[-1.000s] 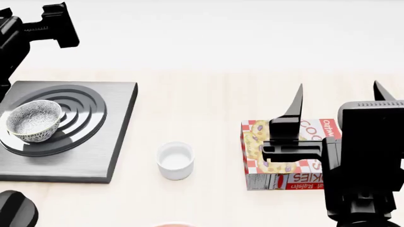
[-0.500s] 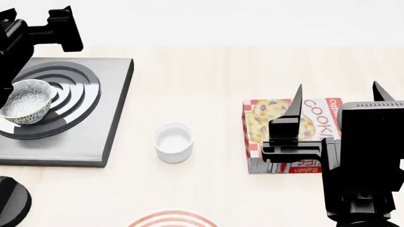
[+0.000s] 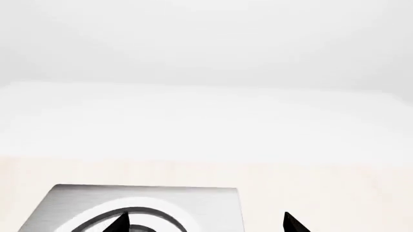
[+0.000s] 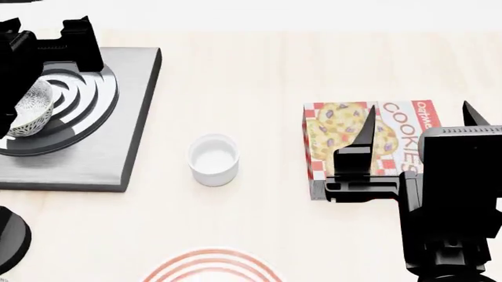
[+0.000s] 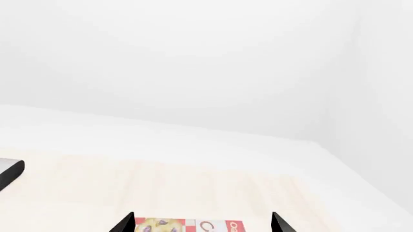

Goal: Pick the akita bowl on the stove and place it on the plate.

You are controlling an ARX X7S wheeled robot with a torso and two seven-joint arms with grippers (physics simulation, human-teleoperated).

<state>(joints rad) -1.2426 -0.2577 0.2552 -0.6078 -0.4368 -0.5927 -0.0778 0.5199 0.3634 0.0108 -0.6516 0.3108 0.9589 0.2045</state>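
— Where is the akita bowl (image 4: 32, 109) sitting?
— Upright on the black burner rings of the stove (image 4: 117, 126), its mesh-patterned side partly hidden behind a dark arm.
— And the plate (image 4: 210, 266)?
— It is lying flat near the table's front edge, only its red-ringed rim showing.

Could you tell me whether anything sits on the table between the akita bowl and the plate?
A small white cup stands roughly between the akita bowl on the stove and the plate; a lifted bowl could pass over it.

Simulated kitchen tabletop: stove (image 4: 79, 129), cookie box (image 4: 361, 132).
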